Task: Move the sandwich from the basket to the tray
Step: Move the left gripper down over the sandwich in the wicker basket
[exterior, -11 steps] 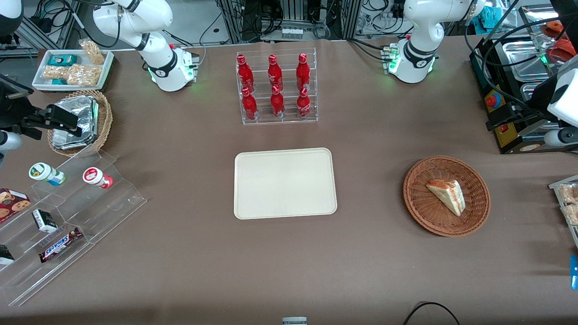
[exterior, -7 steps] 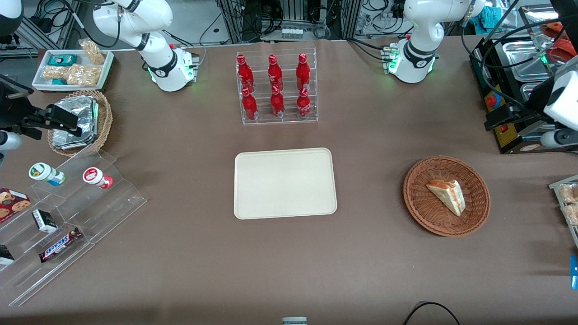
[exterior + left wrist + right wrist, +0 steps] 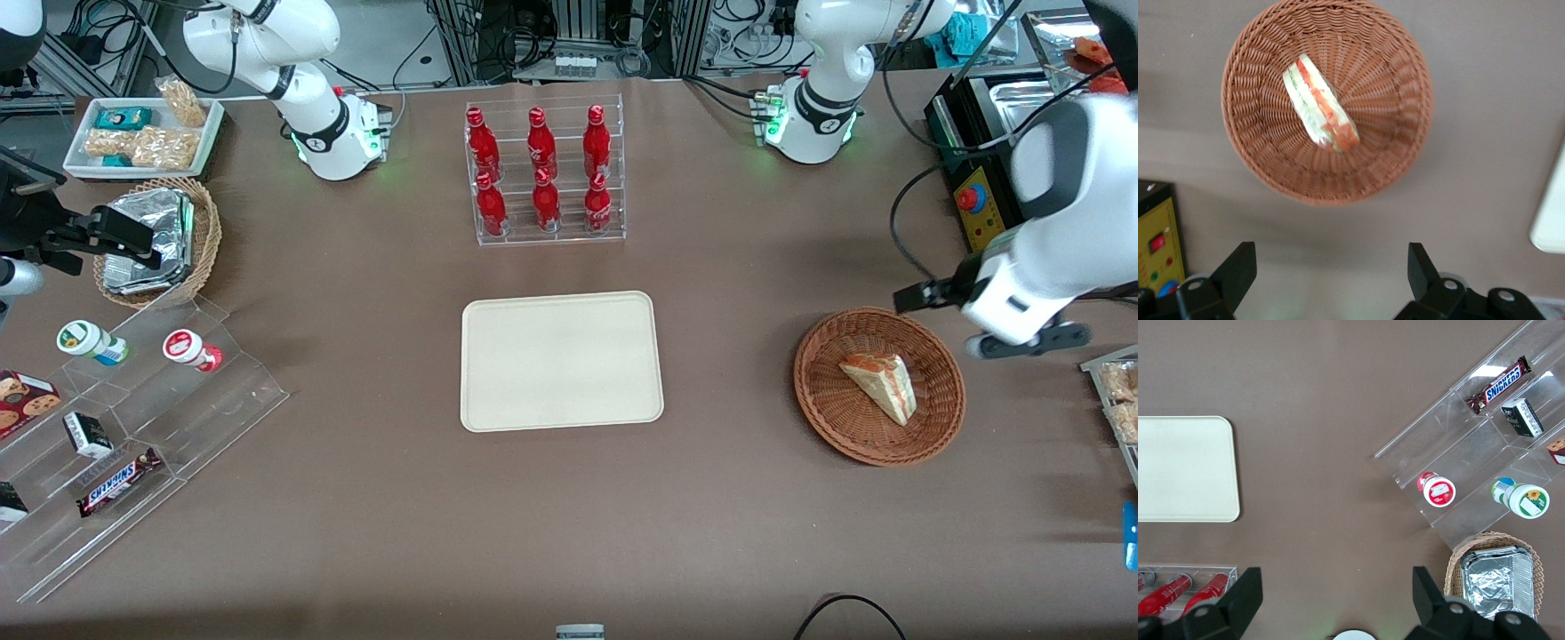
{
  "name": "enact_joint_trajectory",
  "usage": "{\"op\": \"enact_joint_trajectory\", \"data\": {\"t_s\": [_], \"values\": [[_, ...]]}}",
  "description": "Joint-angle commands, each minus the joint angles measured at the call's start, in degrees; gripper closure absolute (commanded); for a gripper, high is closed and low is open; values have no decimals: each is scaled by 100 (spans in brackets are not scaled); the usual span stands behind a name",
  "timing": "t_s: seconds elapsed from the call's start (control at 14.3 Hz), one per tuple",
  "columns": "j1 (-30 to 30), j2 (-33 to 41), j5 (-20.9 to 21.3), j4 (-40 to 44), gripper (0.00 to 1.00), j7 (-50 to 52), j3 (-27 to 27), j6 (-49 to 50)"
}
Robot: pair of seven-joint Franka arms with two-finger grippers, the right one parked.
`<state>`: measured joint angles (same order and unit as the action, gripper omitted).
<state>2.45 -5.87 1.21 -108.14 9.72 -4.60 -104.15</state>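
Brown surface [image 3: 373, 498], cabling at the back. Sandwich [image 3: 880, 387] lying in basket [image 3: 822, 404], well apart from bare tray [image 3: 562, 361]. End effector [image 3: 1331, 283] above basket's rim, fingers [image 3: 1238, 270] spread wide, holding nothing.

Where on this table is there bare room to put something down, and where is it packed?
The tray is bare, and so is the brown table between it and the basket, where the sandwich lies. The open tool hangs beside the basket. It is crowded around the bottle rack and the clear snack shelves toward the parked arm's end.
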Motion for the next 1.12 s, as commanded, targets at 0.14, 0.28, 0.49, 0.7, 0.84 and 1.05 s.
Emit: {"op": "enact_joint_trajectory", "data": {"t_s": [0.14,0.28,0.49,0.7,0.84,1.05], "values": [[97,-125,275,-902,0,-14,170,-1396],[124,-283,204,-902,0,405,179,-1512],[203,-459,178,-902,0,1678,179,-1880],[194,-652,187,-911,0,3181,170,-2302],[176,-801,187,-902,0,3527,170,-2478],[176,-1135,187,-911,0,3730,170,-2864]]}}
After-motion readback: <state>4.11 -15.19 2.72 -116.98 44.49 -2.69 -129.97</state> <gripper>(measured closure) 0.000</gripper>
